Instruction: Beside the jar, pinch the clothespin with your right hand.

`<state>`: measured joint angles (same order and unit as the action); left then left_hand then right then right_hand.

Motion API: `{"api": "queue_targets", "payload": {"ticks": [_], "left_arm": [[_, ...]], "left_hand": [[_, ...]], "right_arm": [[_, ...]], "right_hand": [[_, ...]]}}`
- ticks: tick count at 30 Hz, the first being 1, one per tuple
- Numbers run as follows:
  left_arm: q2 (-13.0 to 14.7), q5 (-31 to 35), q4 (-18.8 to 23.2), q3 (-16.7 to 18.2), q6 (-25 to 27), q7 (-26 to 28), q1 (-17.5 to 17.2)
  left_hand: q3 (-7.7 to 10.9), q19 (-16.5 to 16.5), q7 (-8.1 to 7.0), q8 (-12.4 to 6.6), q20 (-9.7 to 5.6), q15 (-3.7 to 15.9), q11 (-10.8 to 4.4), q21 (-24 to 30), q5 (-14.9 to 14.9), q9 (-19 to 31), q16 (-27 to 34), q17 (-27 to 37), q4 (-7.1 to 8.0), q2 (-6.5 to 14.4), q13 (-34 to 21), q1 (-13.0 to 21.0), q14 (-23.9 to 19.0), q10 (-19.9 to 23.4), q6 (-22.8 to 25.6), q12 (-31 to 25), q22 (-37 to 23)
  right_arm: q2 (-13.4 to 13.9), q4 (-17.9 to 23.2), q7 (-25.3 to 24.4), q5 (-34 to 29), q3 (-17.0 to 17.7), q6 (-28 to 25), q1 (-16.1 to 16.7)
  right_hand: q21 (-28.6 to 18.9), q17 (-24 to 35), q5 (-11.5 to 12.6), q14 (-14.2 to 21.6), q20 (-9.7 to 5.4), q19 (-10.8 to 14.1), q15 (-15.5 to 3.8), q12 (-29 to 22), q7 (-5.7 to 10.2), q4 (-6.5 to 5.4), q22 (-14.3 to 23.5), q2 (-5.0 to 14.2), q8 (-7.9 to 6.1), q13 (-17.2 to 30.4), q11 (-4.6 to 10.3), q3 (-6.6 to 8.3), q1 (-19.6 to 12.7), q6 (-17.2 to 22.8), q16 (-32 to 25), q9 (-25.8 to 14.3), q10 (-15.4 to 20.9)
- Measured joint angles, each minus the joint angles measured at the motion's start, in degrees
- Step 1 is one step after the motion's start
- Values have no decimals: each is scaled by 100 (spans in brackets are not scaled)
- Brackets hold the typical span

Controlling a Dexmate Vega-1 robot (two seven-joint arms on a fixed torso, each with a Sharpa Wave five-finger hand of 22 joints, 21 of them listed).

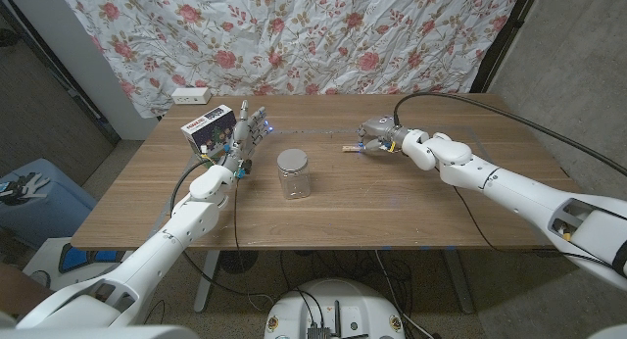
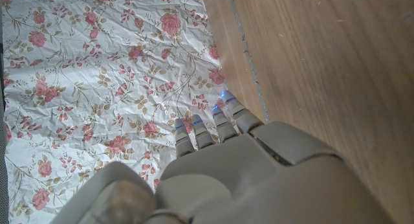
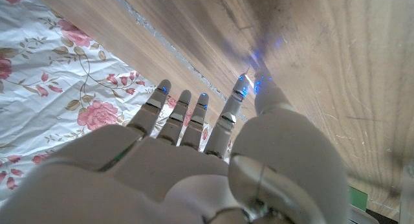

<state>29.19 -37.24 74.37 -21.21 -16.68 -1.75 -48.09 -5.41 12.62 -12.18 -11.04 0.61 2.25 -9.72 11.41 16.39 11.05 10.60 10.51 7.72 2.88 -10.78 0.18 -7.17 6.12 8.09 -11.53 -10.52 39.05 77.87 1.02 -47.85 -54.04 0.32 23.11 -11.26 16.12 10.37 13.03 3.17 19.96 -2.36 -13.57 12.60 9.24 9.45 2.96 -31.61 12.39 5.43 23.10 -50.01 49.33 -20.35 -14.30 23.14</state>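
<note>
The left arm [image 1: 186,226] lies nearest in the head view, rising from the bottom corner to the left hand [image 1: 245,135], which stands raised above the table [image 1: 392,207] with its fingers straight, spread and holding nothing. The clothespin [image 1: 350,148], a small pale wooden piece, lies on the wood to the right of the jar [image 1: 293,173] and a little farther back, apart from it. The right hand [image 1: 377,138] is down on the table just beside the clothespin, fingertips at or against its end; whether they actually pinch it cannot be told from the head view. The jar, clear with a silver lid, stands upright between the two hands, with open wood between it and the clothespin. A dark printed box [image 1: 209,129] sits by the left hand near the table's far left corner, a white power strip [image 1: 191,96] behind it, and a floral cloth [image 1: 294,35] hangs at the back. The right wrist view adds that this hand's fingers [image 3: 184,114] reach out fairly straight with blue lights at the tips. The left wrist view likewise shows straight fingers [image 2: 226,120] against the cloth.
</note>
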Motion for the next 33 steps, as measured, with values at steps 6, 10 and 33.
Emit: {"api": "queue_targets", "payload": {"ticks": [6,10,33], "left_arm": [[-1,1,0,0,0,0,0],[-1,2,0,0,0,0,0],[-4,5,0,0,0,5,-1]], "left_hand": [[0,0,0,0,0,0,0,0,0,0,0,0,0,0,0,0,0,0,0,0,0],[0,0,0,0,0,0,0,0,0,0,0,0,0,0,0,0,0,0,0,0,0],[0,0,0,0,0,0,0,0,0,0,0,0,0,0,0,0,0,0,0,0,0]], "right_arm": [[72,97,-147,82,107,3,87],[123,158,-147,82,201,3,161],[297,441,-674,939,743,274,571]], "right_hand": [[0,0,0,0,0,-1,0,0,0,0,0,1,0,0,0,0,-1,-1,-25,1,0],[0,26,0,0,-32,32,0,1,0,0,0,23,1,0,0,0,-23,-1,-25,4,0],[-45,53,0,50,-104,145,11,3,-1,1,0,22,-45,-1,-41,-49,-22,-2,-65,-23,40]]}}
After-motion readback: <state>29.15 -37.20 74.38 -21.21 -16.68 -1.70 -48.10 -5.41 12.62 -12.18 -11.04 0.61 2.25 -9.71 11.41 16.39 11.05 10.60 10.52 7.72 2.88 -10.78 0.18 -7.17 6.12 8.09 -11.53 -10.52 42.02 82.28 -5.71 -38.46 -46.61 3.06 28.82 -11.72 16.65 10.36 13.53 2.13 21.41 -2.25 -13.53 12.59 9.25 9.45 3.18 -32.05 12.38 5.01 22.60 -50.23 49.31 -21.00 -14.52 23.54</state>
